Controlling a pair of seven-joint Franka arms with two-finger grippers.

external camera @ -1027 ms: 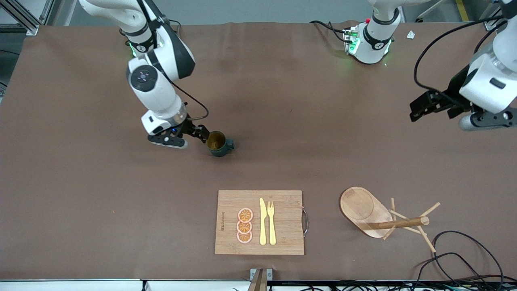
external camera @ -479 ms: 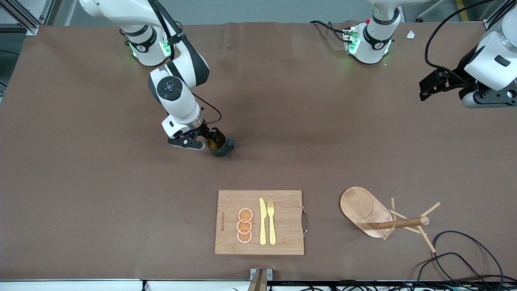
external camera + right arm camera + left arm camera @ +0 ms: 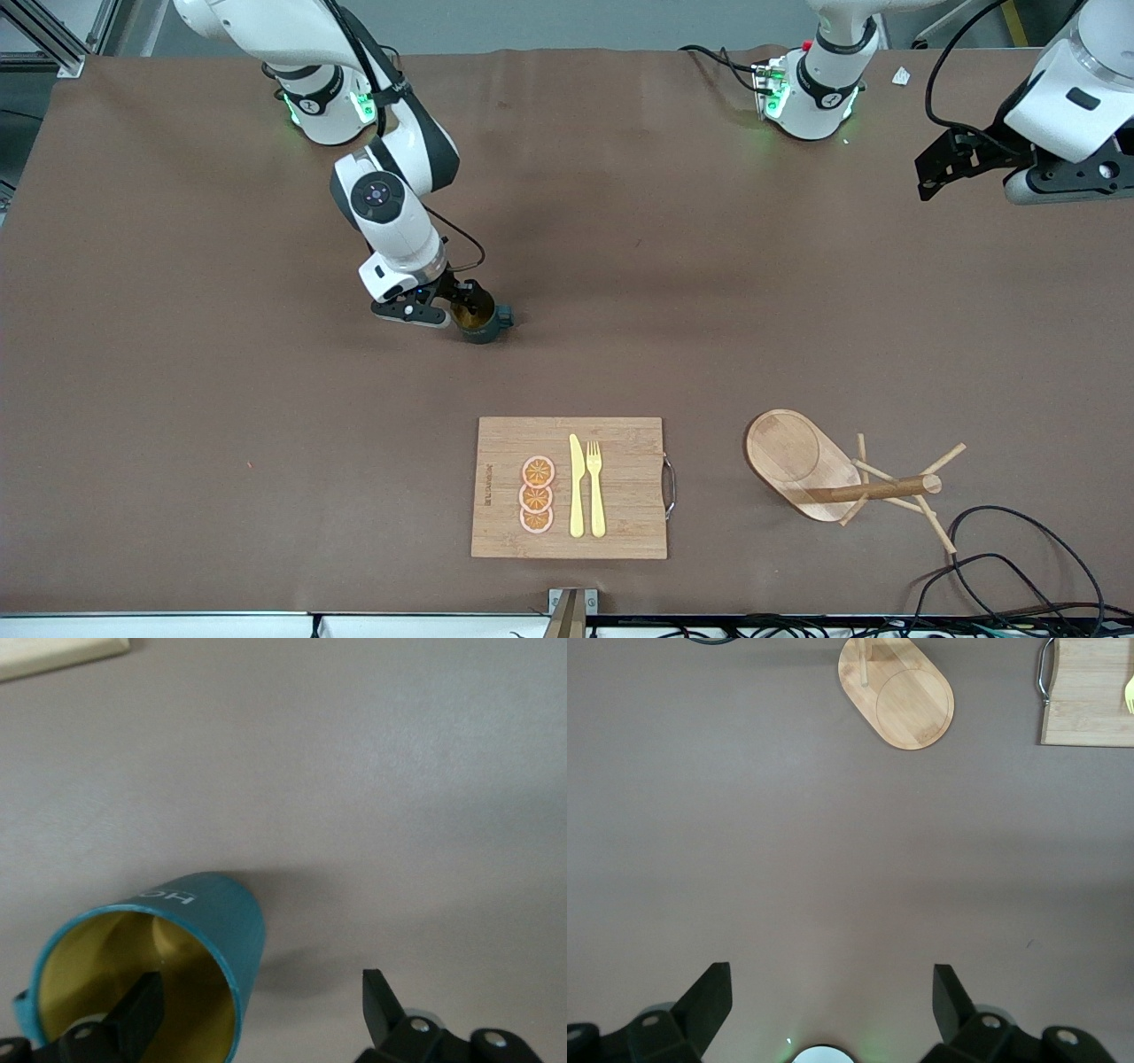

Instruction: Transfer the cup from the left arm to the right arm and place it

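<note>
The dark teal cup [image 3: 485, 324] with a yellowish inside stands on the brown table near the middle, its handle toward the left arm's end. My right gripper [image 3: 462, 306] is open at the cup's rim. In the right wrist view the cup [image 3: 190, 926] fills the lower corner; one finger [image 3: 142, 1008] is inside the cup and the other finger [image 3: 379, 994] is outside it, so the right gripper [image 3: 257, 1010] straddles the wall. My left gripper [image 3: 930, 175] is open and empty, raised over the left arm's end of the table [image 3: 828, 1001].
A wooden cutting board [image 3: 569, 487] with orange slices, a yellow knife and a yellow fork lies near the front edge. A wooden mug tree [image 3: 837, 474] on an oval base lies beside it, toward the left arm's end; cables [image 3: 1010, 567] trail at that corner.
My right gripper moved in to the cup and put one finger inside its rim. My left arm drew back toward its end of the table. The cup stayed put.
</note>
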